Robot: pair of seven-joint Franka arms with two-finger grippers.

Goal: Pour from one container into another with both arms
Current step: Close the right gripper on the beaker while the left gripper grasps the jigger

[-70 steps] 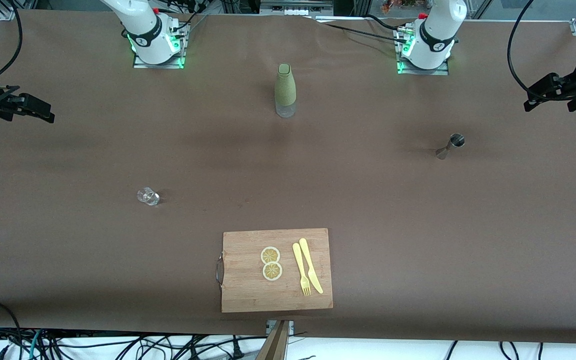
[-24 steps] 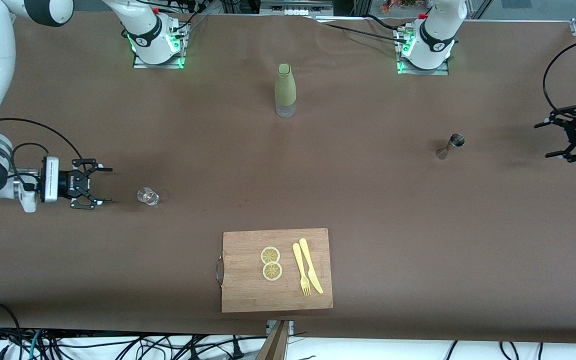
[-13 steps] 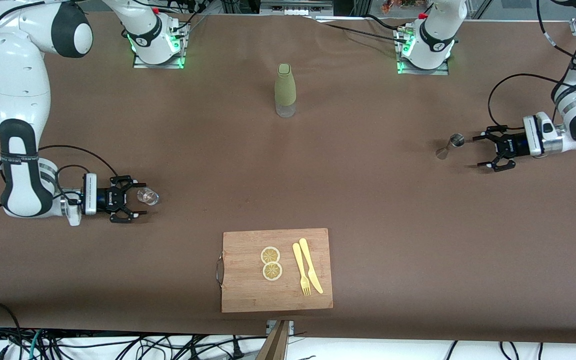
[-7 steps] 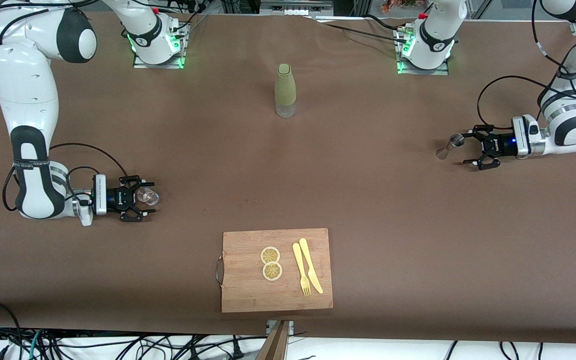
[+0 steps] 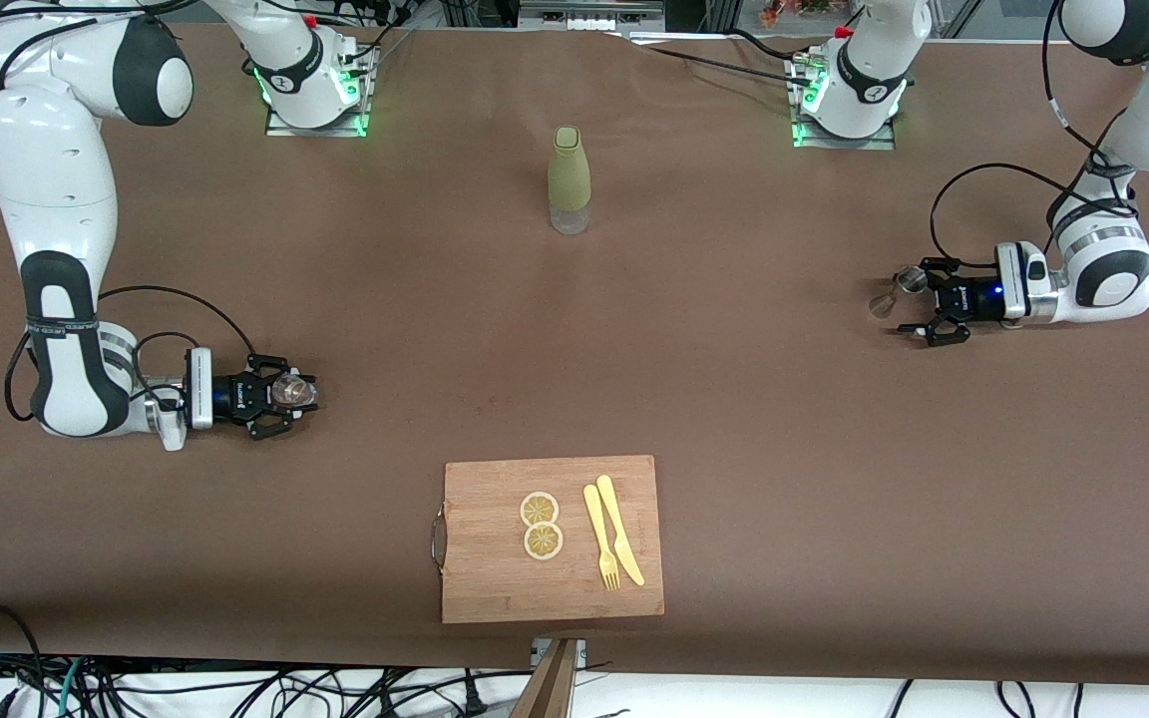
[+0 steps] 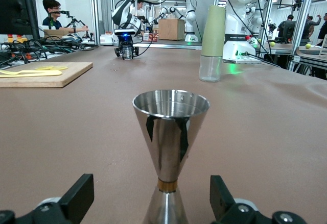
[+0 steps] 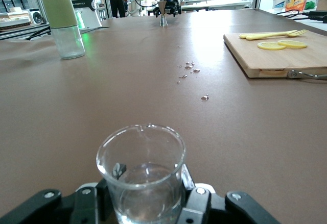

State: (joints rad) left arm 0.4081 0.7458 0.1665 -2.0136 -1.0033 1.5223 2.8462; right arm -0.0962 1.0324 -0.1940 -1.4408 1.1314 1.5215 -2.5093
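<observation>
A shiny steel double-cone jigger [image 6: 170, 147] stands upright on the brown bench [image 6: 76, 127], between the spread black fingers [image 6: 76, 196] of the left claw [image 6: 152, 203], neither touching it. A green-sleeved clear bottle [image 6: 212, 43] and a wooden cutting board [image 6: 46, 73] stand apart.

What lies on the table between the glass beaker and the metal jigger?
Only bare brown table between the glass beaker and the metal jigger in the front view; the right wrist view adds a few droplets.
</observation>
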